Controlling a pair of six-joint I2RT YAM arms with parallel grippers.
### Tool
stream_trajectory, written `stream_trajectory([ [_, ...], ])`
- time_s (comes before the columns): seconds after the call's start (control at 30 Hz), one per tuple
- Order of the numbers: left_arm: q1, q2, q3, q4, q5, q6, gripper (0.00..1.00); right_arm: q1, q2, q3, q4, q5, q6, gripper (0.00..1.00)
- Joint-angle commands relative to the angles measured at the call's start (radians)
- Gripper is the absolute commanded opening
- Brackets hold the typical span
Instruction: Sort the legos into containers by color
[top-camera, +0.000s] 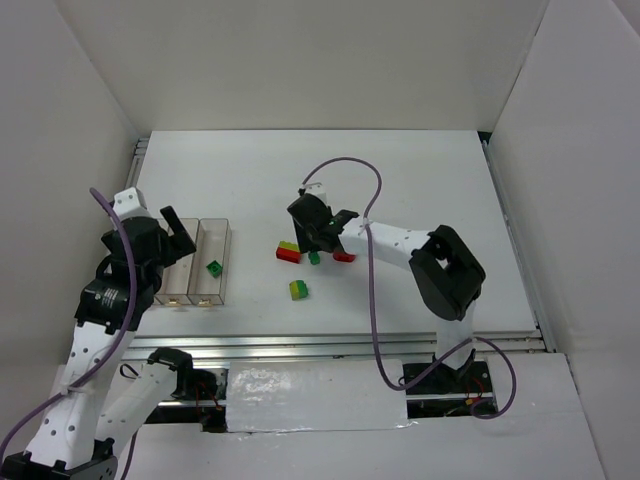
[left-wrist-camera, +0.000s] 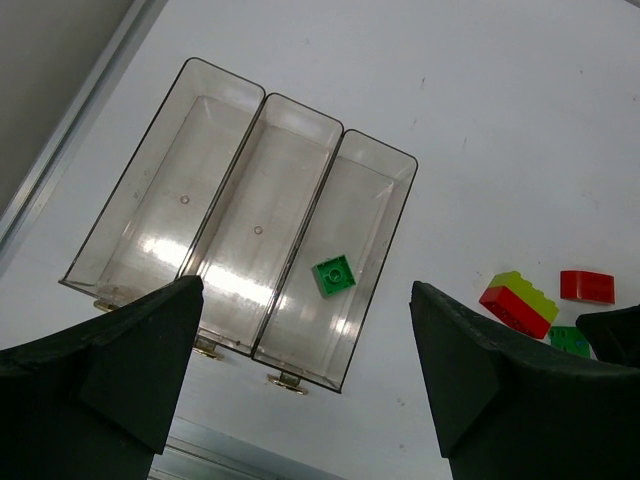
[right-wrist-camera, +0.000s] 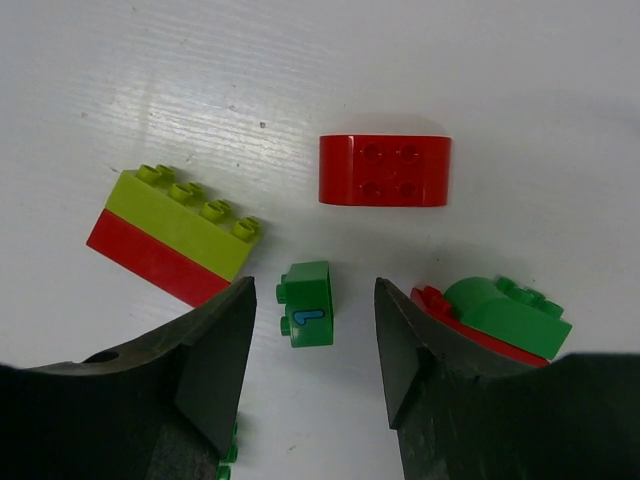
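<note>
Currently brackets small green brick (right-wrist-camera: 307, 316) with right gripper (right-wrist-camera: 314, 300), parted and just clear of it. Hangs left gripper (left-wrist-camera: 307, 290) spread wide above clear trays (left-wrist-camera: 270, 190), with square green brick (left-wrist-camera: 334, 275) in rightmost tray.

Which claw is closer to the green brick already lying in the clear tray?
Left. The left claw hangs high above the trays, closer to the green brick. The right claw is off to the brick's right, among the loose bricks.

Robotics lab bench: white enclosure walls (top-camera: 300, 60), rail-edged table (top-camera: 420, 180), cabled robot arms (top-camera: 395, 243).
</note>
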Motion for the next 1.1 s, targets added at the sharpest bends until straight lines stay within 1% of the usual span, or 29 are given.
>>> stream_trajectory([
  [0.0, 0.003, -0.001, -0.005, 0.054, 0.018, 0.031, 0.97, -0.01, 0.046, -0.019, 0.035, -0.031, -0.014, 0.57],
  [0.07, 0.003, 0.001, -0.007, 0.055, 0.023, 0.033, 0.97, -0.011, 0.059, -0.028, 0.047, -0.043, -0.012, 0.55],
  [0.13, 0.003, 0.004, -0.007, 0.055, 0.024, 0.035, 0.97, -0.013, 0.068, -0.033, 0.053, -0.063, -0.009, 0.49],
  [0.17, 0.003, 0.005, -0.007, 0.057, 0.027, 0.035, 0.97, -0.013, 0.073, -0.034, 0.055, -0.065, -0.004, 0.36],
  [0.2, 0.003, 0.007, -0.007, 0.057, 0.029, 0.036, 0.97, -0.01, 0.077, -0.034, 0.055, -0.066, -0.003, 0.31],
  [0.23, 0.003, 0.008, -0.007, 0.055, 0.031, 0.036, 0.97, -0.011, 0.085, -0.033, 0.053, -0.066, -0.001, 0.3],
  [0.4, 0.003, 0.002, -0.008, 0.057, 0.034, 0.038, 0.97, -0.013, 0.103, -0.025, 0.04, -0.065, 0.008, 0.32],
  [0.43, 0.003, 0.002, -0.008, 0.06, 0.034, 0.039, 0.97, -0.013, 0.105, -0.025, 0.034, -0.062, 0.011, 0.35],
  [0.47, 0.003, 0.002, -0.007, 0.059, 0.034, 0.039, 0.97, -0.013, 0.105, -0.025, 0.03, -0.06, 0.011, 0.38],
  [0.5, 0.003, 0.002, -0.007, 0.06, 0.037, 0.039, 0.97, -0.013, 0.105, -0.027, 0.026, -0.057, 0.018, 0.46],
  [0.53, 0.003, 0.002, -0.008, 0.059, 0.037, 0.039, 0.97, -0.013, 0.102, -0.027, 0.02, -0.054, 0.023, 0.58],
  [0.63, 0.003, 0.002, -0.008, 0.06, 0.04, 0.041, 0.97, -0.011, 0.077, -0.05, 0.023, -0.051, 0.046, 0.65],
  [0.77, 0.003, 0.002, -0.008, 0.06, 0.043, 0.041, 0.97, -0.008, 0.005, -0.1, 0.052, -0.075, 0.069, 0.66],
  [0.87, 0.003, 0.002, -0.008, 0.062, 0.044, 0.042, 0.97, -0.005, -0.059, -0.148, 0.079, -0.13, 0.094, 0.65],
  [0.93, 0.003, 0.004, -0.008, 0.062, 0.044, 0.042, 0.97, 0.006, -0.081, -0.162, 0.069, -0.141, 0.112, 0.65],
  [1.07, 0.003, 0.004, -0.01, 0.062, 0.049, 0.044, 0.97, 0.05, -0.075, -0.165, 0.049, -0.129, 0.158, 0.66],
])
